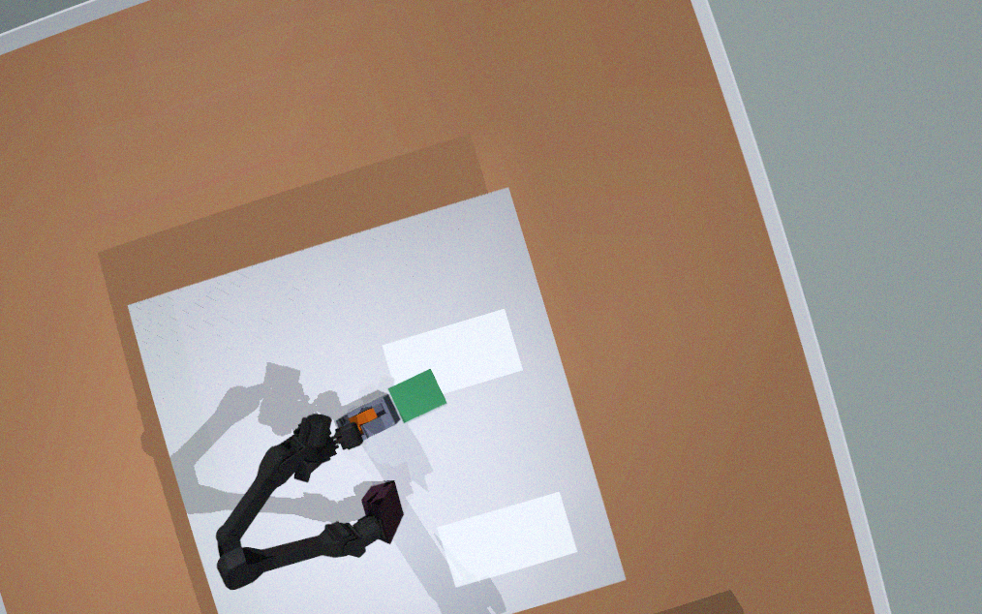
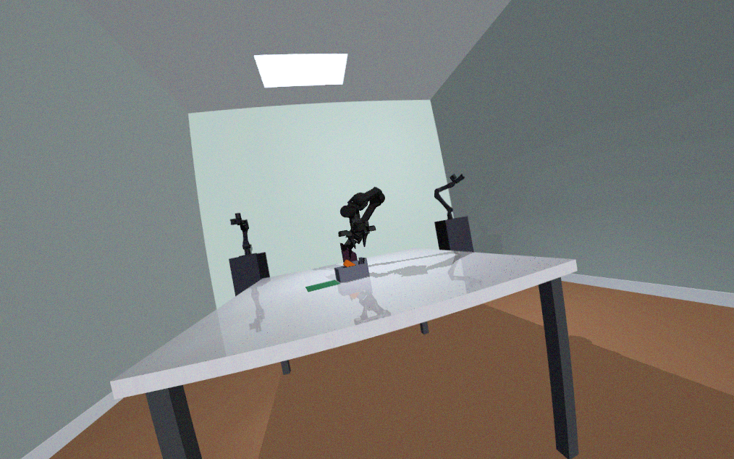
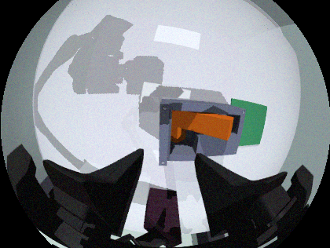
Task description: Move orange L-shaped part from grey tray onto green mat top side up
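Note:
The orange L-shaped part (image 1: 367, 415) (image 2: 348, 263) (image 3: 208, 125) is tilted in the pocket of the grey tray (image 2: 352, 272) (image 3: 164, 137). Its L-shaped end is low at the left in the wrist view, and its straight end is raised on the side towards the green mat (image 1: 417, 395) (image 2: 323, 285) (image 3: 254, 123). My gripper (image 3: 170, 156) is open and empty, above and to the near side of the tray's L-end. The part is not between the fingers. The mat lies flat just beyond the tray's far end, with nothing on it.
My arm's dark maroon base block (image 1: 383, 510) (image 3: 162, 209) stands on the white table to the near side of the tray. Two other arms stand on dark pedestals (image 2: 247, 276) (image 2: 453, 233) behind the table. Bright light patches and arm shadows lie on the table top.

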Controlling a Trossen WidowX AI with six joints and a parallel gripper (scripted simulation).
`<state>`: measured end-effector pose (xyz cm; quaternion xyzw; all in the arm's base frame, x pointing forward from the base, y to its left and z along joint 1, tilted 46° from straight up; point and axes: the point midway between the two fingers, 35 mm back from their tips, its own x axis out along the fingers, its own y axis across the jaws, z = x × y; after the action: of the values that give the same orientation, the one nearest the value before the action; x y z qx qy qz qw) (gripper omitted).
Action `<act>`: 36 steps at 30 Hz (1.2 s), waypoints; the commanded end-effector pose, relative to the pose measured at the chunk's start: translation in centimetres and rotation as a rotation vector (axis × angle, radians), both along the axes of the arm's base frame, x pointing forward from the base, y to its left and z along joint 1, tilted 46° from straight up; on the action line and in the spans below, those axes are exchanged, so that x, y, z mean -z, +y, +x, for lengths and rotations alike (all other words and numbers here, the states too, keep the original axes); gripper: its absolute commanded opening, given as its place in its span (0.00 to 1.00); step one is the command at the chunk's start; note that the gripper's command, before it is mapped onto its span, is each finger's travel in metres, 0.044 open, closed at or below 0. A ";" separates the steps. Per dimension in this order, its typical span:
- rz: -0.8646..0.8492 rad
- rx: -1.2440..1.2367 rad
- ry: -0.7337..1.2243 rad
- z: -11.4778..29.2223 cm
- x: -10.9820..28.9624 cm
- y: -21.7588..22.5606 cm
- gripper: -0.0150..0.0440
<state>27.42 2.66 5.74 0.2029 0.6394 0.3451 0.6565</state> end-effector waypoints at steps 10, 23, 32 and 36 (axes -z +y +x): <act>-0.068 0.792 0.805 2.3 3.5 -3.7 0.73; -0.089 1.051 1.069 2.8 4.8 -4.9 0.73; -0.088 1.051 1.069 2.8 6.0 -3.7 0.73; -0.088 1.051 1.070 2.6 6.9 -2.7 0.73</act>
<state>30.30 -0.96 -0.38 0.5948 0.7011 -0.1829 0.3481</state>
